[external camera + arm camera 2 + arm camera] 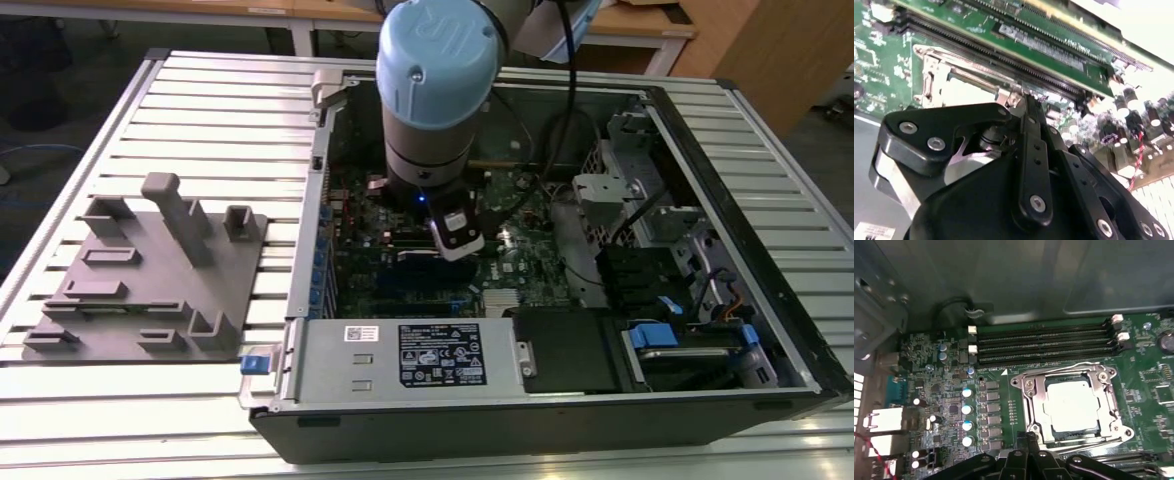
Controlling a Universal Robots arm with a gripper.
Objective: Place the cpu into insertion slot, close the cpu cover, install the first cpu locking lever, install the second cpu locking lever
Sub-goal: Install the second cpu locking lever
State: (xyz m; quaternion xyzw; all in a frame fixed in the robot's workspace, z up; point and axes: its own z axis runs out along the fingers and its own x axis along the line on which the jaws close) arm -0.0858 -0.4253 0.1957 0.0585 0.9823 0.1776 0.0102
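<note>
Well, left side of the table: a grey plastic fixture plate with upright pegs and blocks (154, 270) lies on the white slatted metal tabletop (227, 105), just beside the computer case on the exterior view's left.
Case: the open black tower computer case (747, 300) lies on its side, its green motherboard (400, 270) facing up.
Near edge of case: the grey labelled power-supply box (400, 355) sits along the near wall, with a black drive bay with blue clips (667, 345) to its right in the exterior view.
Arm: the silver and pale-blue robot arm (434, 80) reaches straight down into the middle of the case.
Gripper: the black-fingered gripper (1029, 437) hangs low over the board at the edge of the socket; its fingers (1029, 112) are drawn together into a narrow tip with nothing between them.
Socket: the square silver-rimmed insertion slot (1029, 405) sits beside the long black memory slots (1044, 342).
Chip: the small flat silver-grey cpu (1071, 402) lies seated flat inside the slot.
Cover: the thin silver metal cpu cover frame (1106, 395) is down over the chip's edges.
Levers: thin wire locking levers (1089, 365) run along the frame's sides; I cannot tell whether they are latched.
</note>
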